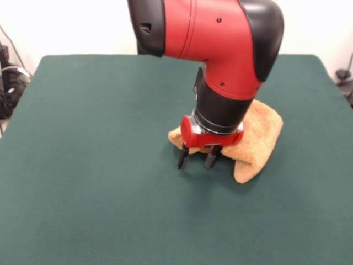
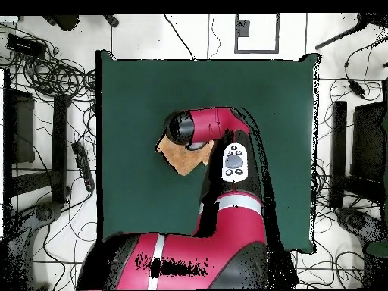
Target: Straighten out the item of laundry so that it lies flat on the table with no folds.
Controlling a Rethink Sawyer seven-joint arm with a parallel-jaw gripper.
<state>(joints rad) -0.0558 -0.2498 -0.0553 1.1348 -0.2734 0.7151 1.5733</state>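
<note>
Barely started tbh: my gripper [image 1: 197, 160] hung with fingers spread, pinching nothing, beside the bunched, folded-over orange towel [image 1: 259, 138] mid-table [image 1: 83, 165], nowhere near flat.

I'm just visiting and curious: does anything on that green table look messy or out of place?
Only the towel. It lies bunched and folded over on itself near the middle of the table, not spread flat. The end effector hangs at its front edge, fingers apart, holding nothing that I can see. Nothing looks spilled or broken.
</note>
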